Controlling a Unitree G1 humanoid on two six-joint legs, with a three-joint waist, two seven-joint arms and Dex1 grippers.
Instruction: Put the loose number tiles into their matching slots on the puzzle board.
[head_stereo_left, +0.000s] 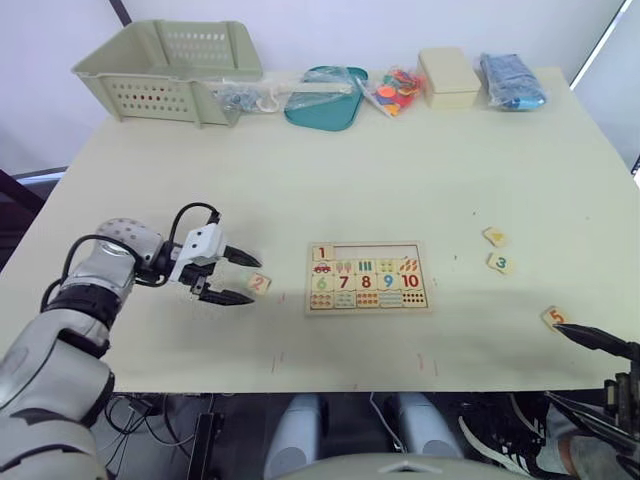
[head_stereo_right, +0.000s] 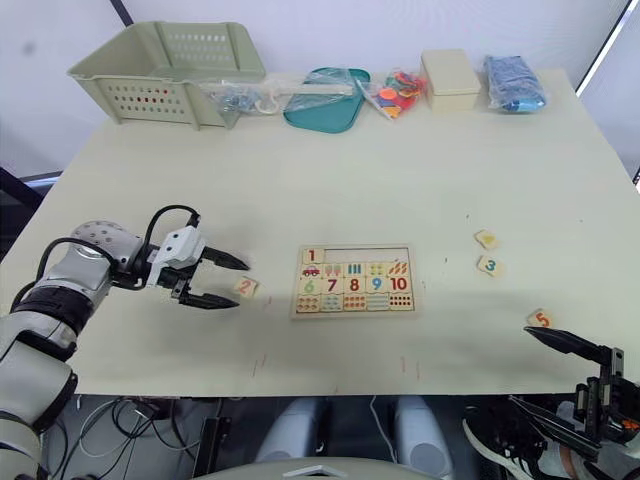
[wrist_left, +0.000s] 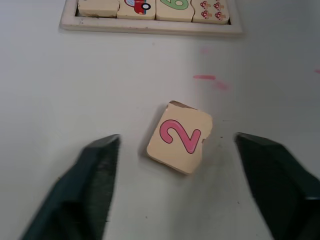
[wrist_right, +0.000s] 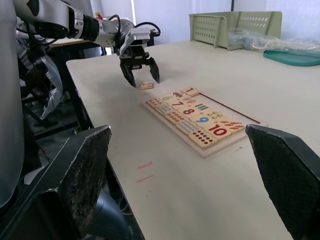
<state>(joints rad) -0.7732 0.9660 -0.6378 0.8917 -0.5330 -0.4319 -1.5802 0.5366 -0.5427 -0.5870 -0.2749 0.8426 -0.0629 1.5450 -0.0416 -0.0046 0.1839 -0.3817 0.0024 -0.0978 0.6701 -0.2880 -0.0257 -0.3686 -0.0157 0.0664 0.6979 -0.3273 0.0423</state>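
Though partly blurred, pink "2" tile (wrist_left: 180, 137) between left gripper (wrist_left: 192, 185) fingers.

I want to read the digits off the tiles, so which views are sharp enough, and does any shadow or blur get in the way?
Left wrist view: the 2 tile is crisp, with a soft shadow at its edge; the left gripper's fingers are blurred. Left eye view: evenly lit, the 3 tile readable though small. Right wrist view: the puzzle board is sharp, near fingers sharp too.
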